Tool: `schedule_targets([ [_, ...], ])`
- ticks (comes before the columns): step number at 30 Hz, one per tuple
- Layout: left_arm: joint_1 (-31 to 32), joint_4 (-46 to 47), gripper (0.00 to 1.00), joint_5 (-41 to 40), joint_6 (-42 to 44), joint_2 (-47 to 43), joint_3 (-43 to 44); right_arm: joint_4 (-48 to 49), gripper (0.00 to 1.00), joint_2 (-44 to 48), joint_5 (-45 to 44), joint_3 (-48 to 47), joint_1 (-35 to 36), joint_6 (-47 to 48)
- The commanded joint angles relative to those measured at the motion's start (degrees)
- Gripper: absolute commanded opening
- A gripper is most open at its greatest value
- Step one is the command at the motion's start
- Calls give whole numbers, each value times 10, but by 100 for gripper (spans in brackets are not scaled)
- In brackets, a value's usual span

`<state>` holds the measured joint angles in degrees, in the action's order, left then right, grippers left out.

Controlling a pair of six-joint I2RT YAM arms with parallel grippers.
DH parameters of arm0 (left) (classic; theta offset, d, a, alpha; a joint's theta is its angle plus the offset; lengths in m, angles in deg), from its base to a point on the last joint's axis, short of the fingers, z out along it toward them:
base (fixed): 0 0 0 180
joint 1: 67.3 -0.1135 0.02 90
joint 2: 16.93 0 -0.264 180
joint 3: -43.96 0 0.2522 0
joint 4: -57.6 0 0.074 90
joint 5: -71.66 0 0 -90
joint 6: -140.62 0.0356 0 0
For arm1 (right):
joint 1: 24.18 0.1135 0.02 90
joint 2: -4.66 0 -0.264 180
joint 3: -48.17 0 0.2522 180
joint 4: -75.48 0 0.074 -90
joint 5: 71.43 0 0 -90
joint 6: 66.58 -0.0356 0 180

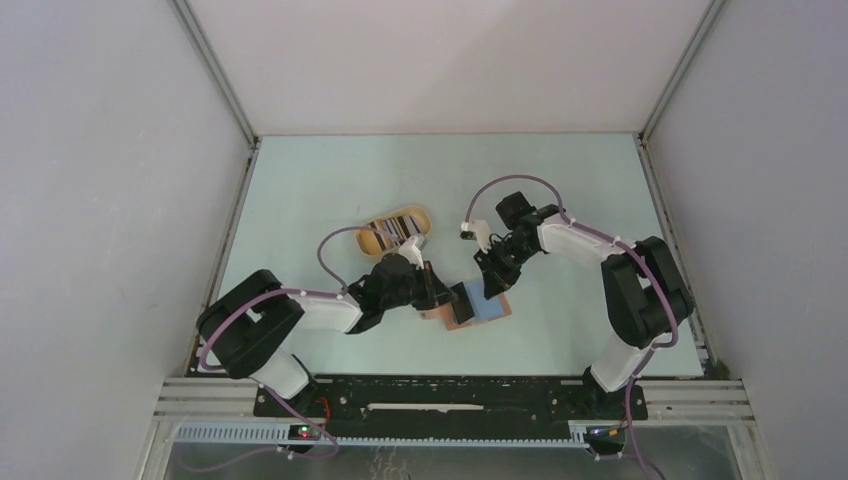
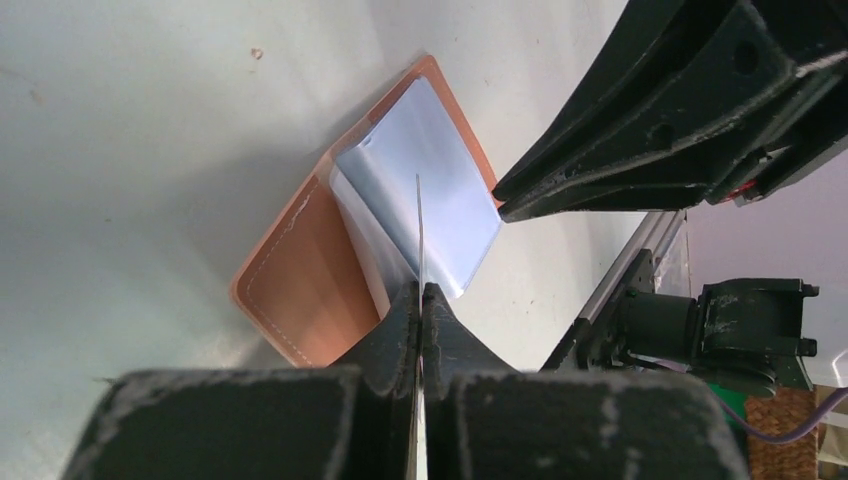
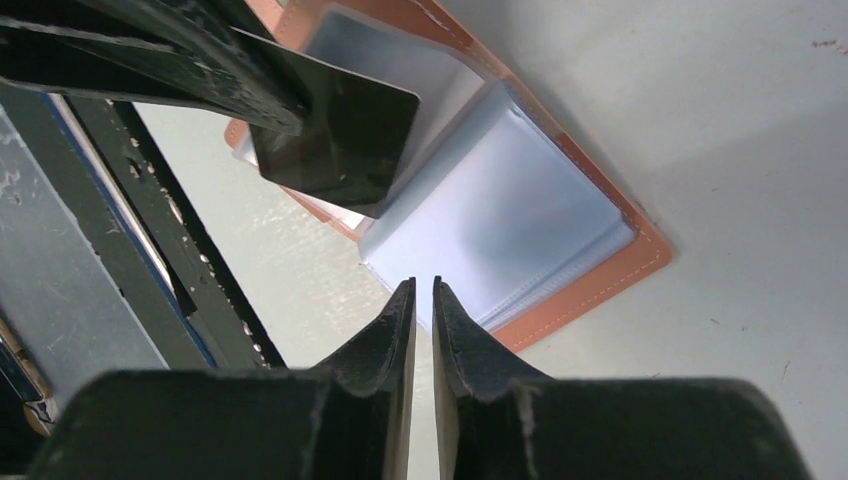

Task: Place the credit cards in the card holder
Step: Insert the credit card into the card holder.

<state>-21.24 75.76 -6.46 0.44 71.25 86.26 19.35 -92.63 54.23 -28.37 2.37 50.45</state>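
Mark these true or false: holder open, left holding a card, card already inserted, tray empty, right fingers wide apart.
1. The card holder lies open on the table. True.
2. The left fingers are shut on a dark card. True.
3. The dark card is already inside a sleeve. False: it is held over the open sleeves, all of it outside them.
4. The tray is empty. False: card-like items lie in it.
5. The right fingers are wide apart. False: only a narrow gap shows between them.
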Motion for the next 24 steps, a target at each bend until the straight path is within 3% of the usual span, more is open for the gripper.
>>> schedule_targets([
  [1,-4,67,0,-30,-39,-1,-36,-13,18,-14,-27,-24,7,-11],
  [10,-4,233,0,-32,-122,45,-91,-19,15,-40,-40,-29,15,-15],
  [24,-4,330,0,-44,-173,65,-125,-29,12,-73,-55,-37,28,-19],
])
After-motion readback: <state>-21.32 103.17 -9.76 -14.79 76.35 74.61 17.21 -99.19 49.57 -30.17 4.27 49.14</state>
